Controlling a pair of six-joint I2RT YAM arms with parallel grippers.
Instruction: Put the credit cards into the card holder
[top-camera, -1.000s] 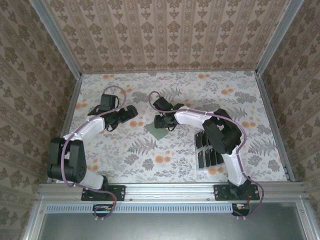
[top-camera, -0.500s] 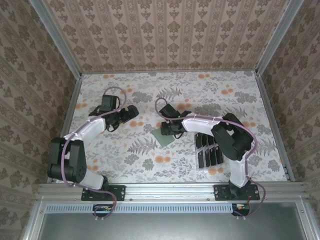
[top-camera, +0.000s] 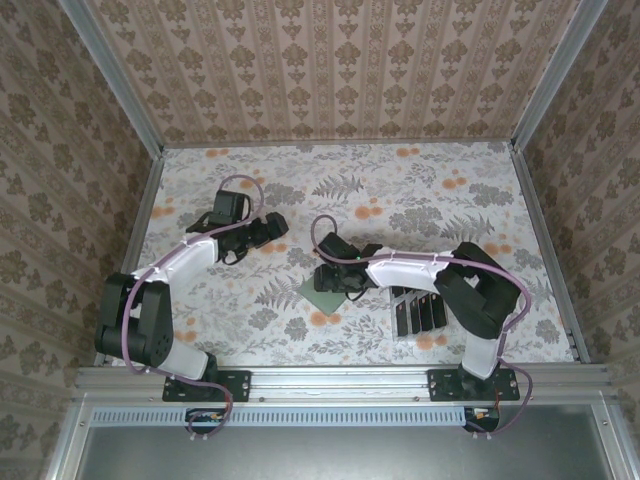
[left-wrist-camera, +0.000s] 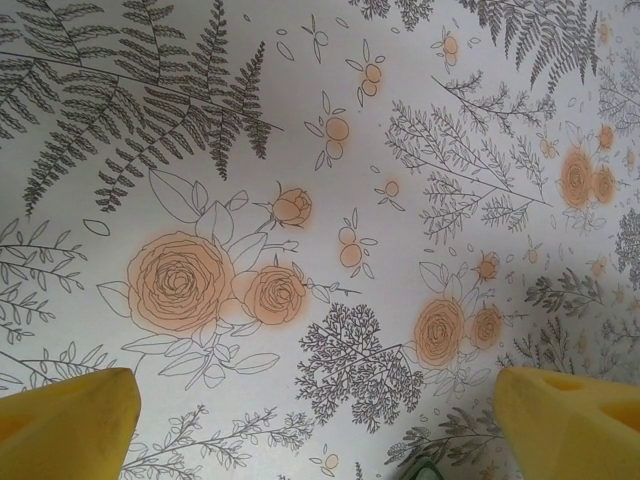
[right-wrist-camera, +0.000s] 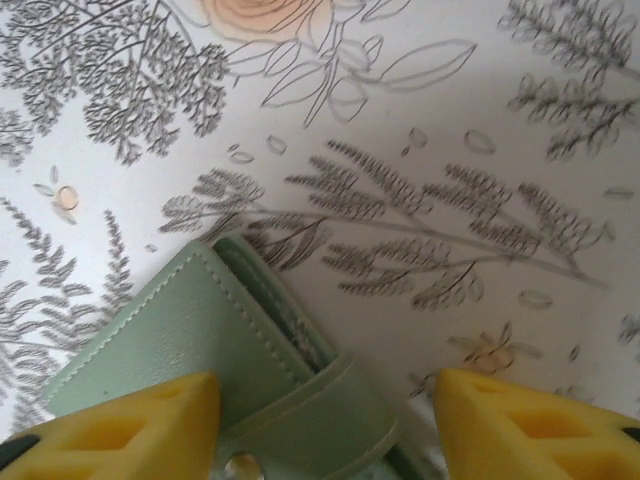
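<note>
The right end effector (right-wrist-camera: 320, 425) has its fingers apart over the green card holder (right-wrist-camera: 190, 345), which lies on the table (right-wrist-camera: 420, 150). One fingertip (right-wrist-camera: 130, 420) sits above the card holder's edge and the other is clear of it to the side. The black cards (top-camera: 418, 312) stand well behind this end effector, beside its arm. The left end effector (left-wrist-camera: 320, 420) is spread wide above the table's flower print.

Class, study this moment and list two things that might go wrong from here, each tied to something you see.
1. The card holder lies flat with its snap strap across it. The open right gripper sits off-centre over one edge, so closing may just push it along.
2. The open left gripper hangs over bare table, apart from the card holder, so nothing steadies it.
</note>
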